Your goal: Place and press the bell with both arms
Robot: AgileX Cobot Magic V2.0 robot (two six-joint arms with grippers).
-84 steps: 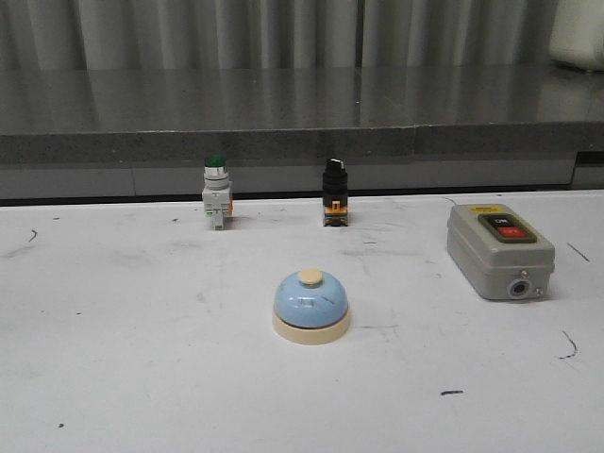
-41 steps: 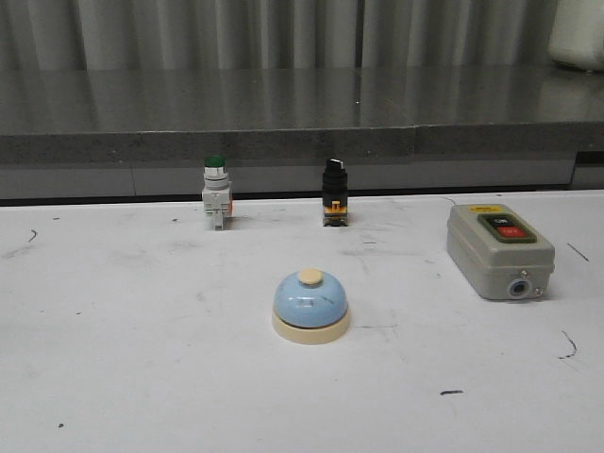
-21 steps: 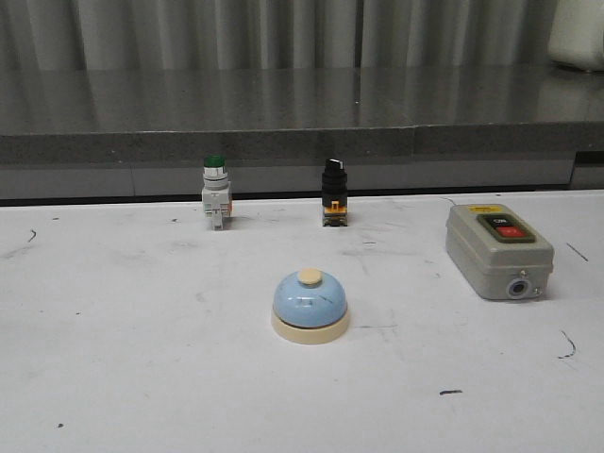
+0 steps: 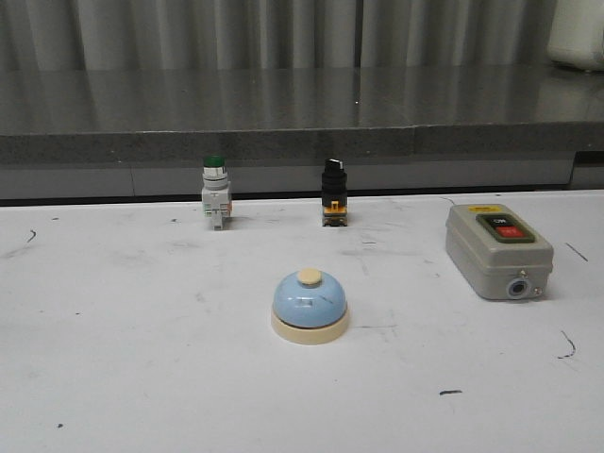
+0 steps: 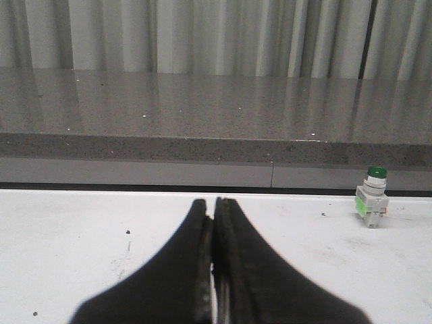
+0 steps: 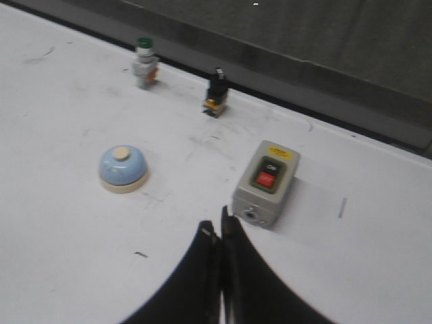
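Both end effectors, left point(image 5: 213, 223) and right point(image 6: 220, 236), are pressed closed and empty, well apart from the bell point(image 4: 310, 305).

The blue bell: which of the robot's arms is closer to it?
Probably right. The right gripper looks down on the bell; the left gripper sees only the green-capped pushbutton. Neither touches it.

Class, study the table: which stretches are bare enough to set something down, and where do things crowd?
Bare table spreads left of the bell, and in front of it to the near edge. A narrower gap lies between bell and grey switch box. The back edge is busiest: green-capped pushbutton and black selector switch stand there.
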